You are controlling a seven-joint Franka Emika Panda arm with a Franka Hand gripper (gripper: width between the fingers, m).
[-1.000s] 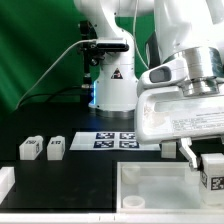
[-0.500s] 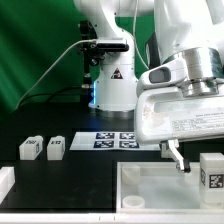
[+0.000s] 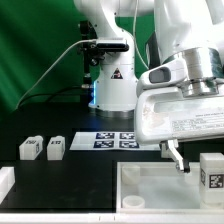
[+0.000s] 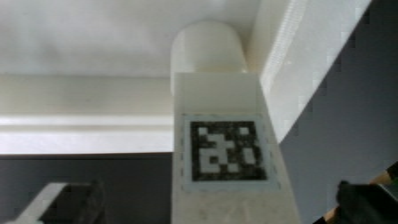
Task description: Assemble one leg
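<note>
Plainly, we see the gripper (image 4: 217, 203) spread wide, its fingers (image 4: 63, 200) clear of the leg (image 4: 222, 130), which stands upright between them. The leg is a stubby white block with one rounded end and a black-and-white tag on its face. Below the gripper, a white rimmed tray (image 3: 145, 185) rests on the black table (image 3: 60, 170). Beyond hangs a green backdrop (image 3: 40, 50).

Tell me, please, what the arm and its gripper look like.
The arm is glossy white with rounded casings; its base column carries a triangular warning sticker and a pale cable. The gripper has a boxy white body with faint grey print and dark fingertips.
</note>
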